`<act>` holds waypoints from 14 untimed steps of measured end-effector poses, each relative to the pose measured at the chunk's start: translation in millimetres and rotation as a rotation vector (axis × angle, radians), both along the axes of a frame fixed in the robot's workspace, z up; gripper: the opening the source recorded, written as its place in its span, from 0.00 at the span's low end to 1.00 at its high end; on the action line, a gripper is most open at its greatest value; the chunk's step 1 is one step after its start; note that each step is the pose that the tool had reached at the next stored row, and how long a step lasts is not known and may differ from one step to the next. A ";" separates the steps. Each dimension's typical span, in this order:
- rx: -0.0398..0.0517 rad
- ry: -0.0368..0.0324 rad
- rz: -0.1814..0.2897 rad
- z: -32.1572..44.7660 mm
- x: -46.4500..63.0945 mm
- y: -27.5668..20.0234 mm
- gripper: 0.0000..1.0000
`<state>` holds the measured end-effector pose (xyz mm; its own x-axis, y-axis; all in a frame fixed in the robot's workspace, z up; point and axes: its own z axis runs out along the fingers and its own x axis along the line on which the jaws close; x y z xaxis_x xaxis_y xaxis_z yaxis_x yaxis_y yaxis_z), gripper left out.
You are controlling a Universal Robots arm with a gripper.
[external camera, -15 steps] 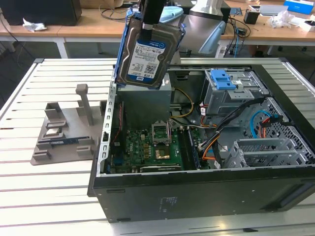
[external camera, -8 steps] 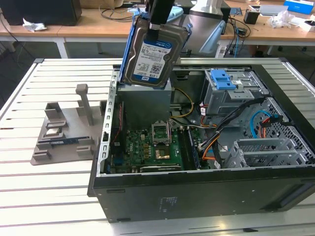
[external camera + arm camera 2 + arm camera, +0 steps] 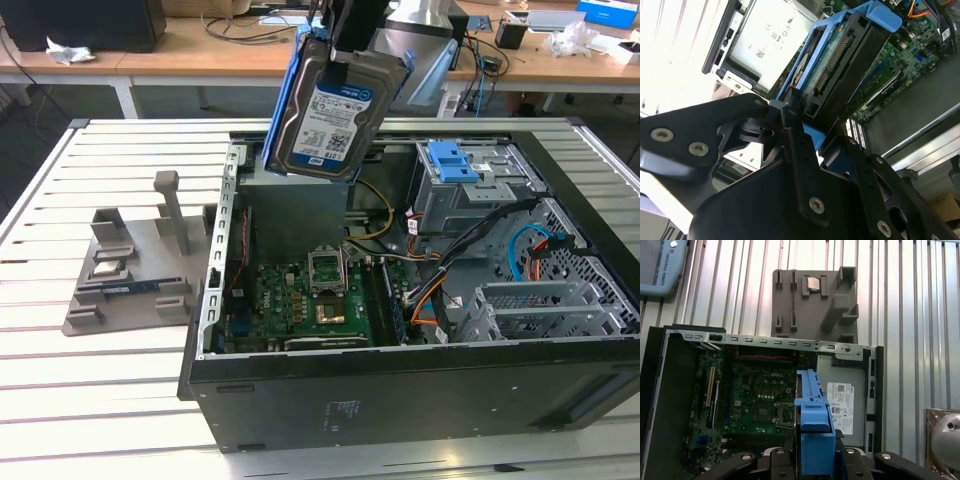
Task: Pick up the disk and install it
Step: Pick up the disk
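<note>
Disk (image 3: 330, 120) hangs tilted in the air with its label towards the exterior view, and the hand (image 3: 352, 45) is clamped on its upper end. In both wrist views the black fingers (image 3: 782, 457) press on the disk's flat faces from either side. It is held over the open computer case (image 3: 400, 400), which lies on its side on the slatted surface (image 3: 60, 400). Directly beneath is the grey power-supply box (image 3: 295, 210), with the green motherboard (image 3: 300, 300) beside that. Towards the exterior view's right stands the drive cage (image 3: 470, 180), topped by a blue latch (image 3: 450, 160). Outside the case, on the exterior view's left, rests a grey fixture (image 3: 130, 270) with upright posts. Farther back stand desks (image 3: 200, 50) strewn with cables.
</note>
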<state>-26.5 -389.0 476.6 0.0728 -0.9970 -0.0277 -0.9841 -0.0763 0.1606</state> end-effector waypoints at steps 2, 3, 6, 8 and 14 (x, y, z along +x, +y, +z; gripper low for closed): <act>0.0000 0.0005 0.000 -0.1 2.2 -3.6 0.37; 0.0000 0.0007 0.000 -0.1 3.1 -5.4 0.37; 0.0000 0.0011 0.000 -0.2 5.0 -9.0 0.37; 0.0000 0.0014 0.000 -0.3 6.2 -10.8 0.37; 0.0000 0.0027 0.000 -0.5 11.4 -16.5 0.37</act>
